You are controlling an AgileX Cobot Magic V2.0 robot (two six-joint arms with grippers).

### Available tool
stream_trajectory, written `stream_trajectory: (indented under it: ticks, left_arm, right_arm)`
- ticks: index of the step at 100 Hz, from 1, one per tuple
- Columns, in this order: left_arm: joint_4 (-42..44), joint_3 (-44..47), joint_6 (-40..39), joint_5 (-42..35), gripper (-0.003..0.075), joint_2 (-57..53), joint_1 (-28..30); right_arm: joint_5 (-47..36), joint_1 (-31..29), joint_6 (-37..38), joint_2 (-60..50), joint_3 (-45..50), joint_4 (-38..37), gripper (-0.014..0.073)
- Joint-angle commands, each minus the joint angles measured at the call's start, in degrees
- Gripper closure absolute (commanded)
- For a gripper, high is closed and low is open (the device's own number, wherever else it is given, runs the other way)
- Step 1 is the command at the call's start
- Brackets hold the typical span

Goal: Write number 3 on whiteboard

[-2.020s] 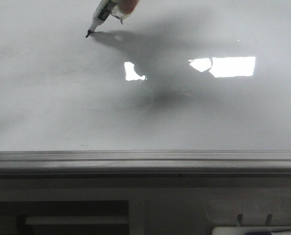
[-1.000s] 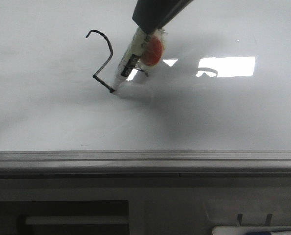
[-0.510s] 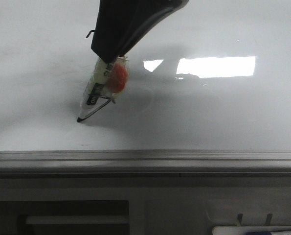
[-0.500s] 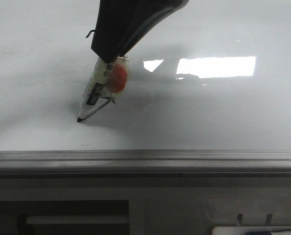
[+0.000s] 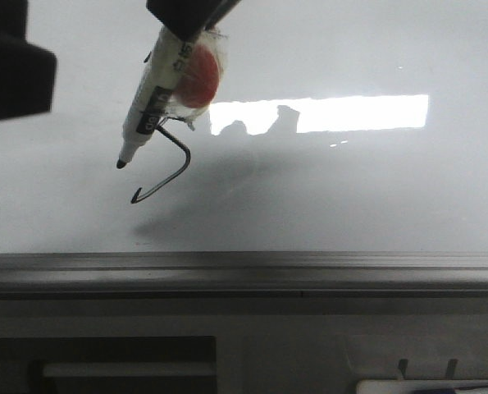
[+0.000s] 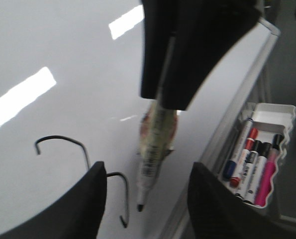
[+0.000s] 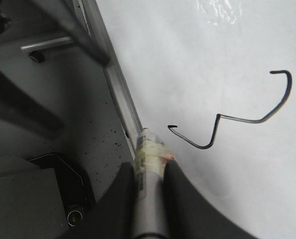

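In the front view the right gripper (image 5: 182, 20) comes in from above, its jaws clamped on a black-tipped marker (image 5: 153, 98) that slants down toward the desk edge. The marker tip hangs clear of the whiteboard (image 5: 350, 189), just beside the tail of the number 3 (image 5: 168, 160), whose lower hook shows below the marker while its top is hidden behind it. Judging from this, the stroke is finished and the step in hand is lifting the pen away; the next move probably calls for a straight retreat so the tip does not smear the wet line.

In the left wrist view the left gripper (image 6: 145, 196) is wide open and holds nothing, hovering over the board with the 3 partly behind one finger. A tray of markers (image 6: 259, 154) sits off the board's edge.

In the right wrist view the marker body sits pinched between the right gripper's fingers (image 7: 123, 199), and the whole 3 lies just ahead of it on the board.
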Motion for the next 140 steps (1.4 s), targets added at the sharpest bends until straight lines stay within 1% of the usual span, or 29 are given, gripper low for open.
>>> stream_trajectory:
  ticks: [1, 11, 27, 42, 81, 84, 88, 91, 96, 99, 101, 105, 140]
  left_arm:
    - [0.3, -1.7, -0.8, -6.3, 0.0386, 2.7, -1.5]
    - [0.3, -1.7, -0.8, -10.2, 0.0384, 6.1, -0.7]
    - [-0.9, -2.1, -0.8, -14.1, 0.0384, 10.8, 1.6]
    - [-0.9, -2.9, -0.7, -14.3, 0.0384, 12.6, 3.2]
    - [0.4, -2.9, -0.7, -13.7, 0.0391, 13.6, 3.5]
    - [0.4, -2.9, -0.7, -13.7, 0.0407, 13.6, 3.5]
    - [0.4, -2.9, -0.7, -13.6, 0.0458, 13.6, 3.5]
    - [0.4, -2.9, -0.7, -13.6, 0.0505, 13.6, 3.5]
    - [0.4, -2.9, -0.7, -13.3, 0.0606, 13.6, 3.5]
    - [0.5, -2.9, -0.7, -13.3, 0.0643, 13.6, 3.5]
    - [0.5, -2.9, -0.7, -13.3, 0.0689, 13.6, 3.5]
    - [1.0, -2.9, -0.7, -13.3, 0.0741, 13.6, 3.5]
    - [1.2, -2.9, -0.7, -13.3, 0.0741, 13.6, 3.5]
  right_arm:
    - [-2.9, 0.1, 0.3, -1.9, -1.9, 0.0, 0.0634]
    - [-2.6, 0.2, 0.3, -1.9, -1.9, 0.7, 0.0634]
    - [-1.9, 0.9, 0.3, -1.9, -1.9, 1.4, 0.0634]
    - [-1.2, 1.1, 0.3, -1.9, -1.9, 2.2, 0.0634]
    - [-1.8, 1.1, 0.3, -2.0, -1.9, 3.9, 0.0634]
    - [-1.8, 1.1, 0.3, -2.0, -1.9, 4.1, 0.0634]
    - [-1.8, 1.1, 0.3, -2.0, -1.9, 4.0, 0.0635]
    - [-1.8, 1.1, 0.3, -2.0, -1.9, 4.0, 0.0635]
    - [-1.9, 1.1, 0.3, -2.0, -1.9, 4.0, 0.0635]
    - [-1.9, 1.1, 0.3, -2.0, -1.9, 4.0, 0.0634]
    - [-1.9, 1.1, 0.3, -2.0, -1.9, 4.0, 0.0635]
    - [-1.9, 1.1, 0.3, -2.0, -1.9, 4.0, 0.0635]
    - [-2.0, 1.1, 0.3, -2.0, -1.9, 4.7, 0.0635]
